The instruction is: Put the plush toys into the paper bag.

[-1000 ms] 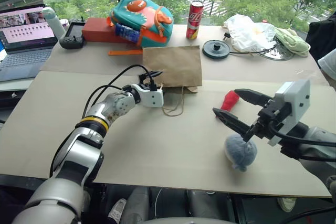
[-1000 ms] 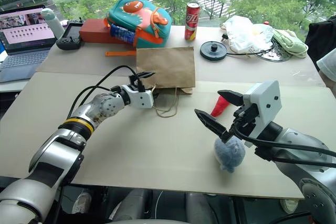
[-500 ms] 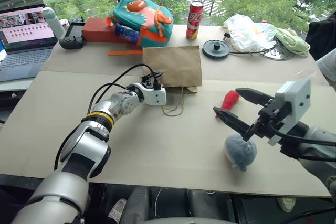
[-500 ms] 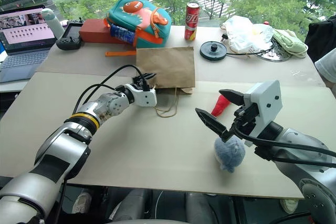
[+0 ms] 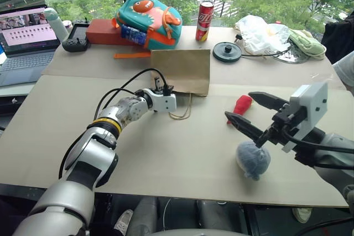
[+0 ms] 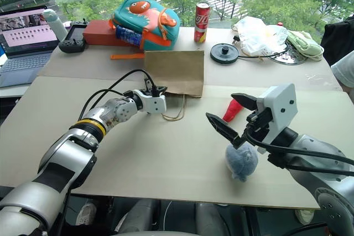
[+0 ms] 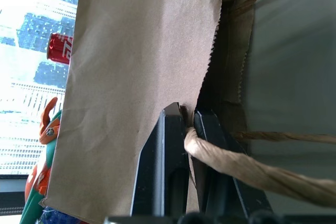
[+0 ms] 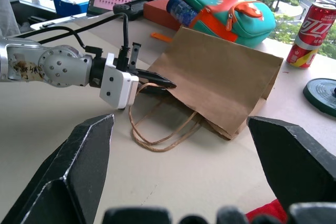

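The brown paper bag (image 5: 182, 70) lies flat on the table with its mouth and cord handles (image 5: 181, 113) toward me. My left gripper (image 5: 165, 89) is shut on the bag's mouth edge beside one handle; the left wrist view shows both black fingers (image 7: 165, 150) pressed together on the paper. The red chili plush (image 5: 241, 104) lies right of the bag. Nearer me sits the fuzzy grey-blue ball (image 5: 253, 160). My right gripper (image 5: 238, 105) hovers open above the two toys, holding nothing.
Along the far edge stand a teal and orange backpack (image 5: 149, 20), a red can (image 5: 205, 20), a black disc (image 5: 227, 51), a white plastic bag (image 5: 260, 34) and an orange box (image 5: 105, 31). A laptop (image 5: 25, 37) sits far left.
My left gripper's fingers have closed from open onto the bag's mouth edge. The right arm and both toys have stayed where they were.
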